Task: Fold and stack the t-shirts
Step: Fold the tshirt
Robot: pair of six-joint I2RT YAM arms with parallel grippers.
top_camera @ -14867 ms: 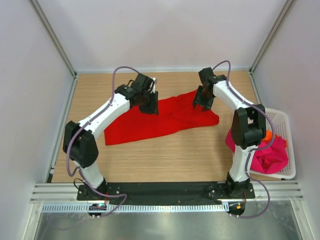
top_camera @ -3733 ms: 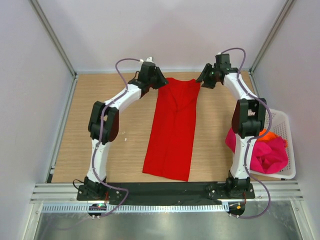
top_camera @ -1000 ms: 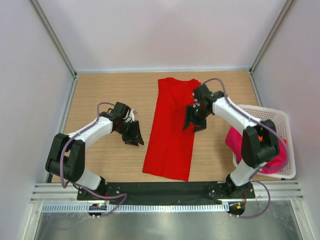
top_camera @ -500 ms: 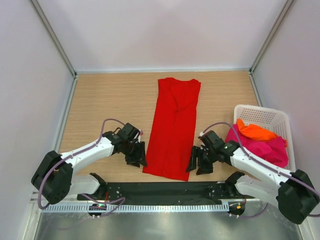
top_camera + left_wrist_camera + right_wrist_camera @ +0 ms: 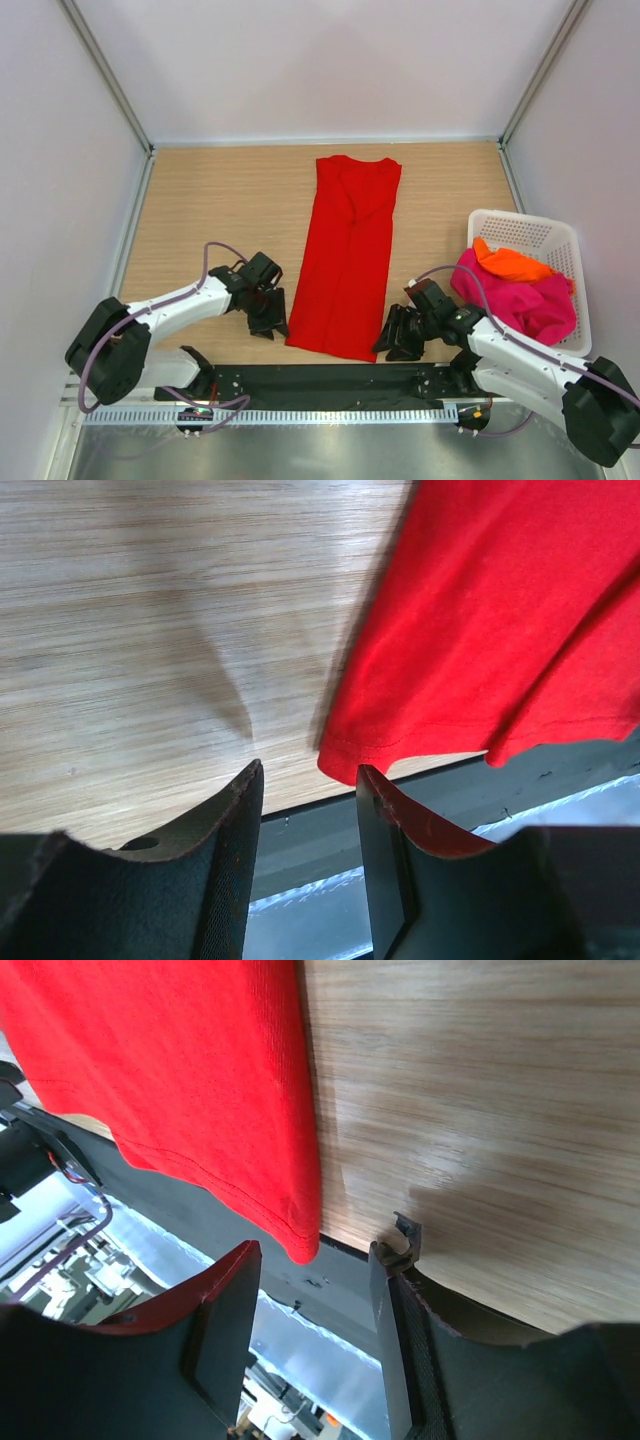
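Looking from above, we see the red shirt (image 5: 345, 260) lying flat as a long strip on the table (image 5: 200, 200), collar far and hem (image 5: 325, 347) near. Our left gripper (image 5: 268, 318) sits just beside the shirt's near left corner, and our right gripper (image 5: 392, 338) just beside its near right corner. Neither holds any cloth. The pink shirt (image 5: 520, 300) and orange shirt (image 5: 510, 265) wait in the basket (image 5: 520, 225), well to the right of the red shirt.

From the left wrist, the jaws stand apart with the shirt's corner at the mouth of the gap. The fingers (image 5: 232, 860) are not pinching it. We judge it best to stay low on the wood, push in until the hem is well inside, and only then close.

From the right wrist, the jaws are likewise apart, the shirt's other corner level with the fingertips (image 5: 225, 1330) and loose. We should take every layer, at matching depth on both sides. Then we should lift together, or the fold towards the collar may skew.
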